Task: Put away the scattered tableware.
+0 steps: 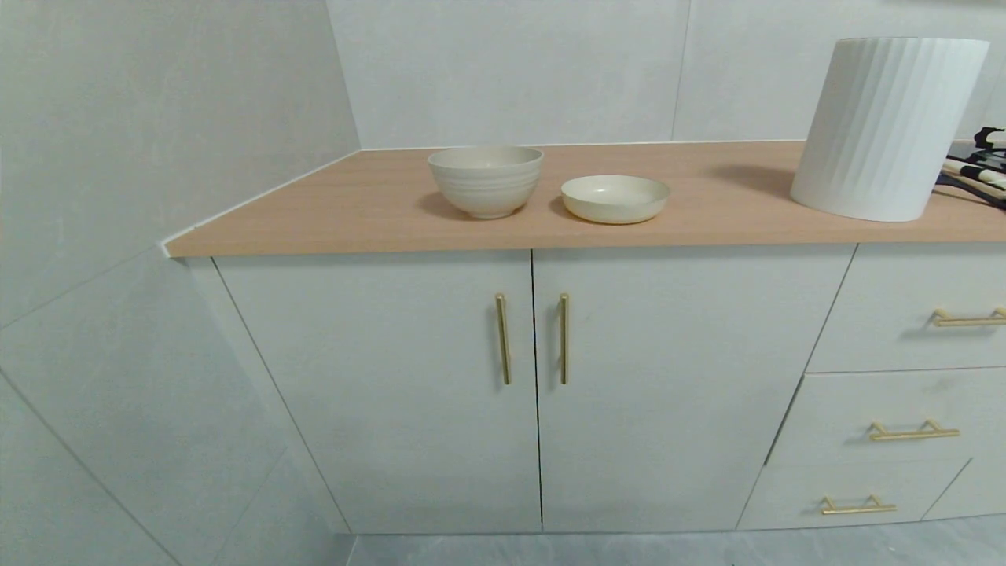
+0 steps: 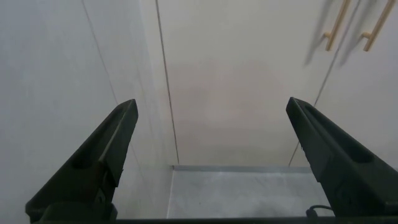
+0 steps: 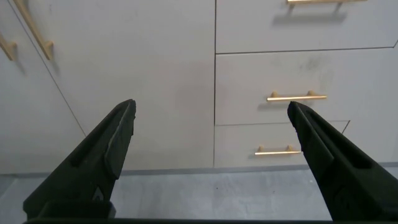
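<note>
A deep cream bowl (image 1: 486, 180) stands on the wooden countertop (image 1: 330, 212), with a shallow cream dish (image 1: 614, 198) just to its right. Below them is a white two-door cabinet, both doors shut, with two gold vertical handles (image 1: 503, 339) at the seam. My left gripper (image 2: 211, 109) is held low, open and empty, facing the left cabinet door (image 2: 236, 81) near the floor. My right gripper (image 3: 211, 109) is also open and empty, low in front of the drawers (image 3: 298, 74).
A tall white ribbed container (image 1: 888, 126) stands at the counter's right, with dark utensils (image 1: 978, 169) behind it. Drawers with gold handles (image 1: 912, 431) lie right of the cabinet. A tiled wall (image 1: 118, 236) closes the left side. Grey floor (image 1: 629, 550) runs below.
</note>
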